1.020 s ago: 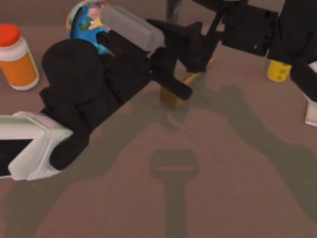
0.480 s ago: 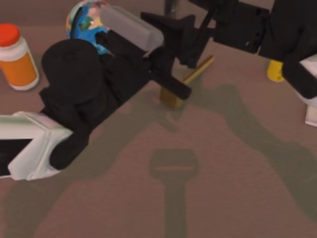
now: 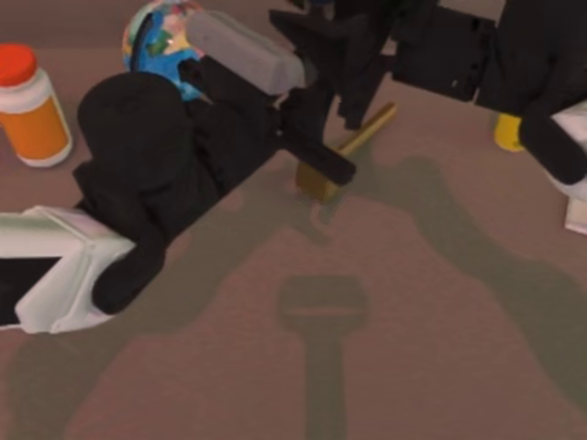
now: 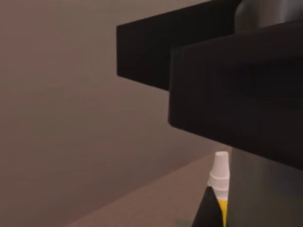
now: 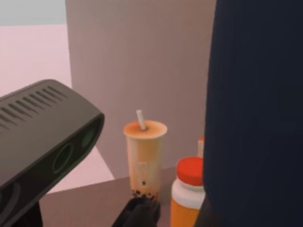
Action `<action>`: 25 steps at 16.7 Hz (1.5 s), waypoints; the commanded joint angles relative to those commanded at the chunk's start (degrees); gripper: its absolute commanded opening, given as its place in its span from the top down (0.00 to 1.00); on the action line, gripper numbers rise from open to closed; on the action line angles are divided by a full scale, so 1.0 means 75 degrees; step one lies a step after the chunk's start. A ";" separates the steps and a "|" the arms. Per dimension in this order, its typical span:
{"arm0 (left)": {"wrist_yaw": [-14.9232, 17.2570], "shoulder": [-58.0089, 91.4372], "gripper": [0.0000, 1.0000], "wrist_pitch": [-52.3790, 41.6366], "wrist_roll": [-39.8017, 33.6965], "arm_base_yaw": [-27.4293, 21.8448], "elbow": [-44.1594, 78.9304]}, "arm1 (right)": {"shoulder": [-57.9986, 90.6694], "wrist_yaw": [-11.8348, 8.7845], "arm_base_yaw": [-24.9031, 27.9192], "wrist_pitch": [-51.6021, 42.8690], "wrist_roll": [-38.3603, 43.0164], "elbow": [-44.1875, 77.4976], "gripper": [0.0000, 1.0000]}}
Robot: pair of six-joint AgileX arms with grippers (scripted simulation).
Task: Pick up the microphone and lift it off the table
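Right gripper (image 3: 353, 69): the jaws read as clamped on the microphone (image 5: 255, 113). Its dark blue foam head fills the right wrist view close beside the jaws. The grey handle is in view between the jaws in the left wrist view. No mic is visible lying on the table (image 3: 413, 321) in the top view, so it looks lifted clear.

Handling call:
- Mic is light with a stiff, slim handle.
- The metal is likely slick, and the foam head is soft and would squash.
- The hold belongs on the handle just below the head, squeezing across the cylinder.
- Risk is the handle rotating or sliding in the jaws if the clamp is loose.

Below the right jaws lies the gold hammer (image 3: 353, 147), handle pointing towards them. It's a distractor, so leave it.

Left gripper (image 3: 316, 151): it hovers beside the right jaws, over the hammer head. Can't tell whether it's released or clenched, and nothing is seen in it.

Farther out from the jaws:
- bubble tea cup (image 5: 144, 156)
- orange pill bottle (image 5: 187, 198)
- globe (image 3: 156, 32)
- yellow squeeze bottle (image 4: 219, 182)
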 joint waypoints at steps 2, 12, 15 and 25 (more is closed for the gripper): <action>0.0000 0.0000 1.00 0.0000 0.0000 0.0000 0.0000 | 0.0000 0.0000 0.0000 0.0000 0.0000 0.0000 0.98; 0.0000 0.0000 0.92 0.0000 0.0000 0.0000 0.0000 | 0.0000 0.0000 0.0000 0.0000 0.0000 0.0000 1.00; 0.0000 0.0000 0.70 0.0000 0.0000 0.0000 0.0000 | 0.0000 0.0000 0.0000 0.0000 0.0000 0.0000 1.00; 0.0000 0.0000 0.00 0.0000 0.0000 0.0000 0.0000 | 0.0000 0.0000 0.0000 0.0000 0.0000 0.0000 1.00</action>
